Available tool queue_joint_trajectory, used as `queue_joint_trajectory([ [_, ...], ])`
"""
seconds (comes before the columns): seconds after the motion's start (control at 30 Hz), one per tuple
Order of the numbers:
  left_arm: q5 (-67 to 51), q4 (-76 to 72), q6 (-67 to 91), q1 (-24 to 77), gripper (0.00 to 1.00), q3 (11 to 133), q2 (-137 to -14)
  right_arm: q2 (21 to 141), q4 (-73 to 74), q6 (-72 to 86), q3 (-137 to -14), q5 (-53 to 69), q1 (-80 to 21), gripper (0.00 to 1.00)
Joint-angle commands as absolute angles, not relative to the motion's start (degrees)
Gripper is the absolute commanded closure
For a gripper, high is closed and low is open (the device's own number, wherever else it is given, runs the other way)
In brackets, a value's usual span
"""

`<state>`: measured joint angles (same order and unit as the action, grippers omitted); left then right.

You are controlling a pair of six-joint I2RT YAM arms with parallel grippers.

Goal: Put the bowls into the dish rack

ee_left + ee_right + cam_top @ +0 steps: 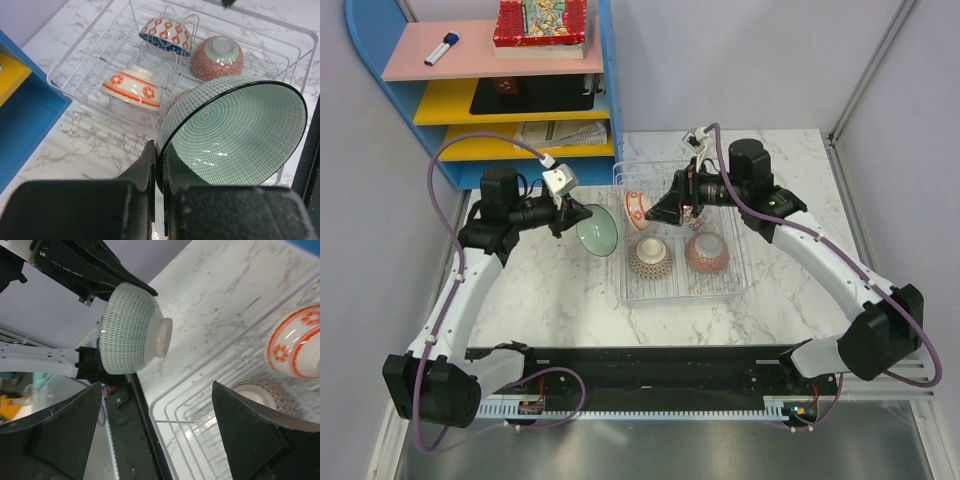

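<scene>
— How are the left jaws set?
— They are pressed shut on the rim of the pale green bowl [240,135], one finger inside and one outside. The bowl is held tilted on edge, raised off the counter [540,290], just beside the dish rack [675,298].
— And the right jaws?
— They are spread fully wide, and nothing is held or touched. The rack lies beneath them, and an orange-banded bowl [295,347] is seen beside one finger.
— The remaining bowls?
— A lattice bowl [650,258], a red floral bowl [706,252] and a blue-and-red bowl [167,32] are seated in the rack, beyond the left jaws.
</scene>
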<state>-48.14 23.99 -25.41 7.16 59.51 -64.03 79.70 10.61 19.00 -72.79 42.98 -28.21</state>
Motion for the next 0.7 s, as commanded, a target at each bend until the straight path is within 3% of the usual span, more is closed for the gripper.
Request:
queue_joint_trajectory([
  [0.0, -44.92, 14.33, -19.6, 11.58, 0.98, 61.08, -63.89, 83.49, -4.26, 35.91, -70.05, 59.14, -26.11, 0.02],
  [0.27, -39.56, 13.45, -19.78, 17.31, 0.98, 61.61, -66.09, 84.82, -17.75, 47.11, -65.75, 62.49, -25.75, 0.03],
  [0.67, -37.53, 11.69, -18.11, 19.6, 0.98, 62.93, -65.39, 84.64, -16.26, 43.68, -63.81, 60.12, -25.84, 0.02],
])
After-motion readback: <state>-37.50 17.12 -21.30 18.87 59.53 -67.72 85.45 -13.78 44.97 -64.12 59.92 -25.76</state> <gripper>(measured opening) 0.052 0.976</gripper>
